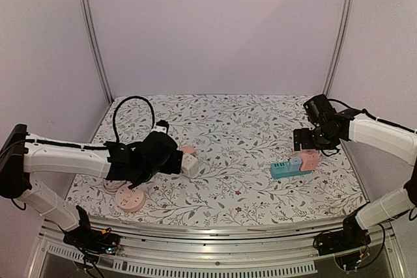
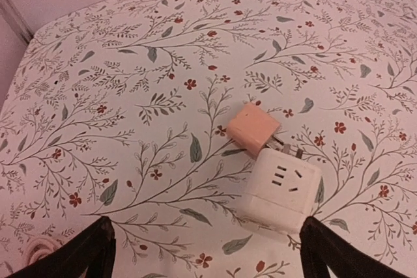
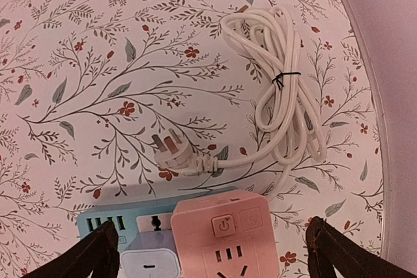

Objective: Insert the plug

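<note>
Right wrist view: white plug lies loose on the cloth, both pincers spread

The plug [image 3: 171,150] is white with flat, dull metal prongs that point up and to the left in the right wrist view. It lies on its side on the floral tablecloth [image 1: 234,161], in no socket. A moulded neck at its back runs into a white cable [image 3: 280,96], which is gathered in long loops beside it and bound with a thin black tie, close to the table's right edge.

Just nearer the camera than the plug, and apart from it, sit a pink socket cube [image 3: 221,236] with a power button on its upper face and a blue power strip [image 3: 104,222] touching its left side. A small pale adapter [image 3: 151,258] stands on top of the strip.

The right gripper [image 3: 212,245] hangs over this group with its dark fingers [image 3: 98,255] spread wide, one on either side of the strip and cube, touching neither and pinching nothing.

Across the table, the left gripper [image 2: 208,252] is also spread wide and holds nothing. Ahead of it a white socket cube [image 2: 281,190] rests on the cloth, close to the right-hand finger, with a pink adapter [image 2: 253,128] set against its far face, metal pins showing between the two. The top view shows a round pink disc [image 1: 130,198] near the left arm
</note>
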Controlling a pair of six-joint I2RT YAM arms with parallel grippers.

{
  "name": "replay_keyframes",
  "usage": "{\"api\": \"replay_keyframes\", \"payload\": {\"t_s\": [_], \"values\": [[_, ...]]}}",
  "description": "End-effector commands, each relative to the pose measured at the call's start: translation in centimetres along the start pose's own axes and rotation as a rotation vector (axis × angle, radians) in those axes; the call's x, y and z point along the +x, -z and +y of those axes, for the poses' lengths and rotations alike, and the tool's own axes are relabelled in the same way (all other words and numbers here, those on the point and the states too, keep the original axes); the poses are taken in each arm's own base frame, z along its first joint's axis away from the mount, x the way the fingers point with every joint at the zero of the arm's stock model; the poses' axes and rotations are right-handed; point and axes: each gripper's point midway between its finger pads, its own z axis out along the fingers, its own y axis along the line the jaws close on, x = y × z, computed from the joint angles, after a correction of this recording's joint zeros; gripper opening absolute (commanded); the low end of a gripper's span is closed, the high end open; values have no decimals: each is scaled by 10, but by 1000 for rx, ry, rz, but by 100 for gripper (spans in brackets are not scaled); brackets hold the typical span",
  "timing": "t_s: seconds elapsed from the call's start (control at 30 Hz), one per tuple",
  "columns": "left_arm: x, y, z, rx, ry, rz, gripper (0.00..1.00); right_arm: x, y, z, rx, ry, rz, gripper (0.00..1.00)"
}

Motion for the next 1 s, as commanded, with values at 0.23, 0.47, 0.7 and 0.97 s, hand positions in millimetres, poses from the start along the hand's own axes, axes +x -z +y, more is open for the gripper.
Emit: {"api": "replay_keyframes", "payload": {"t_s": [0.23, 0.47, 0.7, 0.97], "values": [[35, 5, 120, -335, 234, 150, 99, -1, 26, 18, -158, 8, -106, 99], [57, -9, 153, -365, 317, 258, 99, 3, 35, 25, -215, 12, -144, 99], [84, -23, 158, -333, 381, 380, 99, 5, 45, 31, -261, 18, -171, 99], [103, -34, 156, -298, 437, 434, 98, 5, 47, 33, -270, 22, -179, 99]]}}
